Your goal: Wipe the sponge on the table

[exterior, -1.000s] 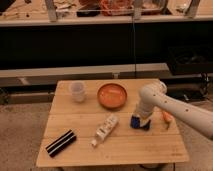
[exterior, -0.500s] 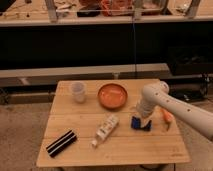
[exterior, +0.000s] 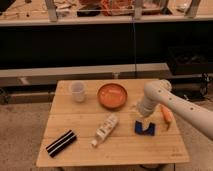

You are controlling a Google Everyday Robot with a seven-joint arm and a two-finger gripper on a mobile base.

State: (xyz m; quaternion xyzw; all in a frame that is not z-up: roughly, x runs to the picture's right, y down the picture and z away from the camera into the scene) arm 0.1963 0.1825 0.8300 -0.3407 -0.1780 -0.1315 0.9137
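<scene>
A dark-blue sponge (exterior: 144, 128) lies on the light wooden table (exterior: 80, 120) toward its right side. My gripper (exterior: 143, 118) hangs at the end of the white arm, coming in from the right, just behind and above the sponge, not touching it. The arm's wrist doesn't hide the sponge's upper edge.
An orange bowl (exterior: 112, 95) sits behind the sponge, a white cup (exterior: 77, 91) at the back left. A white bottle (exterior: 105, 129) lies on its side mid-table, a black block with white stripes (exterior: 61, 143) at front left. An orange object (exterior: 166, 115) rests by the right edge.
The arm's wrist and the sponge have shifted only slightly; no clear change otherwise.
</scene>
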